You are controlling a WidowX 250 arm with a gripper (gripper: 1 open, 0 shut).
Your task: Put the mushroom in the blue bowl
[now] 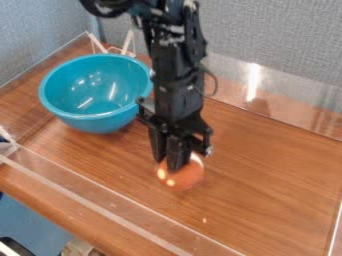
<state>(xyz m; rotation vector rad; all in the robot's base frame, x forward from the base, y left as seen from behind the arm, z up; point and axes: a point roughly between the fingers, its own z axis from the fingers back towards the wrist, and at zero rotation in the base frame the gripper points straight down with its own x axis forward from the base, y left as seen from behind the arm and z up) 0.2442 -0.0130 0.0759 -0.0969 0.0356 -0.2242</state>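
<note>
Jaws (175, 160) clamped on the mushroom (181, 174), its reddish cap bulging out below them, blue bowl (96, 93) behind and off to one side! Looks light, probably firm plastic; that rounded cap could slip, so a grip around the stem seems surest.

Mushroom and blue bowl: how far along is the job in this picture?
Done: the gripper has closed on the mushroom, whose reddish cap shows below the fingers. In hand: carrying it, apparently. Left: bringing it over to the blue bowl, which sits behind and to one side with no mushroom in it, and letting go.
</note>
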